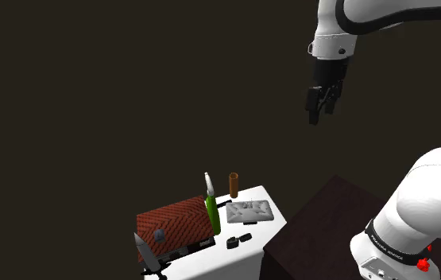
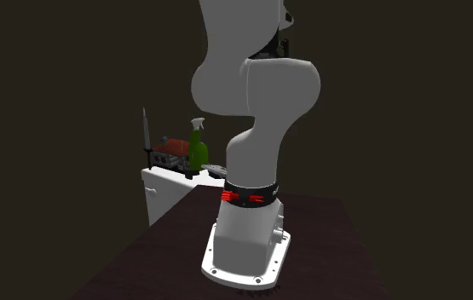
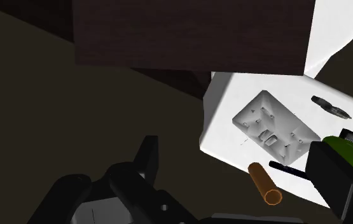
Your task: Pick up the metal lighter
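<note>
Shoulder view: gripper hung high, well apart from the white cabinet, fingers apart, holding nothing. Lighter, small and dark, lay near the cabinet-top edge opposite the brown cylinder, just beside the grey tray. Judged light, rigid, slick; grasp across its narrow sides.

My gripper is all black, and my arm is white with red marks near its base. The stand is dark brown. On the white cabinet are a green spray bottle with a white nozzle, an orange-brown tube, a pale grey tray and a red-brown box patterned in diagonal crosshatch.
</note>
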You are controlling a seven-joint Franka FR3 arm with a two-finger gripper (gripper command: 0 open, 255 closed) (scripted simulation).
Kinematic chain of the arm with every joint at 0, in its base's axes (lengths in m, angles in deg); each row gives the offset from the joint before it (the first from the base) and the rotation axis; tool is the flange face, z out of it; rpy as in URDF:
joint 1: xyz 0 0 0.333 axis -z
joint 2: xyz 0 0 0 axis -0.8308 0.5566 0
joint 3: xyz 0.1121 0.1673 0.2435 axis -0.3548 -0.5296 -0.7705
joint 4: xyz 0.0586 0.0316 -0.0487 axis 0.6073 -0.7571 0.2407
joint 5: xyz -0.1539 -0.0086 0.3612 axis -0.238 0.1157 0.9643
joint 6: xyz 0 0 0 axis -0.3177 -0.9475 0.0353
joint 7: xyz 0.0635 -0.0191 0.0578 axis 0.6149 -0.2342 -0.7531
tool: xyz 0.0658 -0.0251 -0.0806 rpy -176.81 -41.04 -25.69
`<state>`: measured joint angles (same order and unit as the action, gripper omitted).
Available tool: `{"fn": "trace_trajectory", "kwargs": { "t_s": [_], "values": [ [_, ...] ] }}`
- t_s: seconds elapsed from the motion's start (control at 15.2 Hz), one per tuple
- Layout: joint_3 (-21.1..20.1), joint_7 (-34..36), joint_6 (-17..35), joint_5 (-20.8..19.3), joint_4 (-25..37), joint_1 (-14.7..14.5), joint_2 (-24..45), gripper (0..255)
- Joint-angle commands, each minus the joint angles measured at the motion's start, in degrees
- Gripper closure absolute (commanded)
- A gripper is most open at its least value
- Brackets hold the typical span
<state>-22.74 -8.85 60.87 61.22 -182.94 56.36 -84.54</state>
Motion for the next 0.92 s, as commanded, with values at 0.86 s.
{"fn": "trace_trajectory", "kwargs": {
  "t_s": [0.86],
  "values": [
    [-8.15,-9.13,24.57,2.39,-9.7,-10.32,13.59,0]
  ]
}}
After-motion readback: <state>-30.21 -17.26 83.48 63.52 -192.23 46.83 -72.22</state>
